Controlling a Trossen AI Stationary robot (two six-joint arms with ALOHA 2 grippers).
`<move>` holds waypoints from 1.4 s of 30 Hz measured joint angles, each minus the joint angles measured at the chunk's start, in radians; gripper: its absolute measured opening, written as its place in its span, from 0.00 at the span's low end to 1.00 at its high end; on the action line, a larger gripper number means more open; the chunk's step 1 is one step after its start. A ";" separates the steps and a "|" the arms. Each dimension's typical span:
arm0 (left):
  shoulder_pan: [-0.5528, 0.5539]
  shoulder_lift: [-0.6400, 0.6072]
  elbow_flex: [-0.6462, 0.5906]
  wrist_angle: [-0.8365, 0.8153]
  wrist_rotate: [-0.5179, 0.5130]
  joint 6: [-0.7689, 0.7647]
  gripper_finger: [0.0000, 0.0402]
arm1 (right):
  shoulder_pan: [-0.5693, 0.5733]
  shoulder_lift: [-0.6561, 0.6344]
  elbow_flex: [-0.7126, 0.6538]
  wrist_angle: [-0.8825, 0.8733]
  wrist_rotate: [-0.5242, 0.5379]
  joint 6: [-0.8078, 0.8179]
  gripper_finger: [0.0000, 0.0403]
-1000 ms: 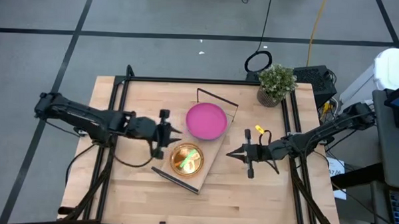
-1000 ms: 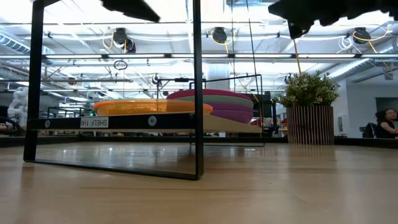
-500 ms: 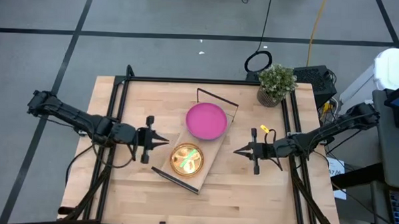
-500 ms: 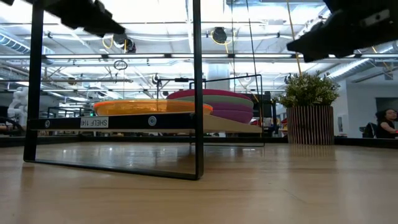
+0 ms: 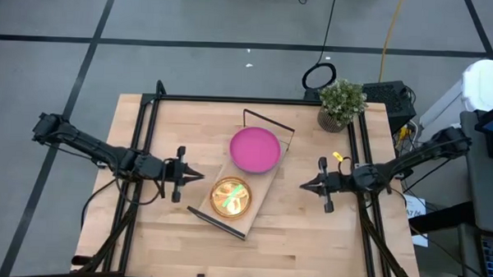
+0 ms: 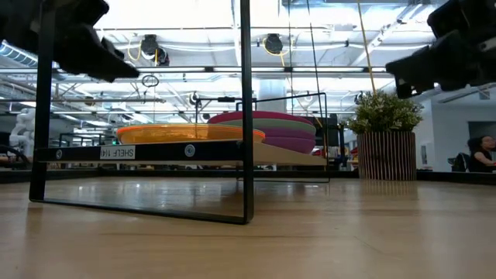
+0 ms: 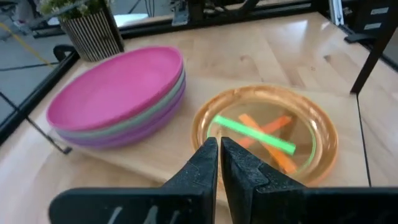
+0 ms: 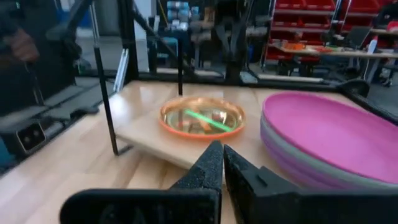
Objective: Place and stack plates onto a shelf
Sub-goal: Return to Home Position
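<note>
The shelf (image 5: pixel 264 185) is a light-wood board on a thin black frame, lying slantwise at the table's middle. On its far end rests a stack of large plates (image 5: pixel 255 149), magenta over mint green over purple (image 7: pixel 118 93) (image 8: pixel 336 137). On its near end sits an orange translucent plate (image 5: pixel 230 196) (image 7: pixel 267 134) with green and orange showing through it. My left gripper (image 5: pixel 199 176) (image 7: pixel 219 155) hovers shut, left of the shelf, pointing at it. My right gripper (image 5: pixel 303 186) (image 8: pixel 222 158) hovers shut to the shelf's right.
A potted plant (image 5: pixel 340 105) (image 6: pixel 385 147) stands at the table's far right corner. Black frame rails run along the table's left and right sides (image 5: pixel 144 135). Bare tabletop lies in front of the shelf (image 5: pixel 292 247). The shelf's black frame posts (image 6: pixel 246 108) rise above the board.
Both arms have drawn back from the shelf and come lower. The left gripper has moved toward the table's left edge, the right gripper toward the right edge. The plates have stayed where they were.
</note>
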 joint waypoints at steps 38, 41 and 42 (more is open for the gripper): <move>0.036 -0.540 -0.311 0.119 0.043 0.146 0.06 | -0.005 -0.148 -0.016 -0.129 0.093 -0.225 0.00; 0.036 -0.570 -0.311 0.157 0.080 0.167 0.06 | -0.005 -0.180 -0.016 -0.162 0.093 -0.237 0.00; 0.036 -0.584 -0.311 0.155 0.082 0.172 0.06 | -0.005 -0.196 -0.016 -0.181 0.093 -0.238 0.00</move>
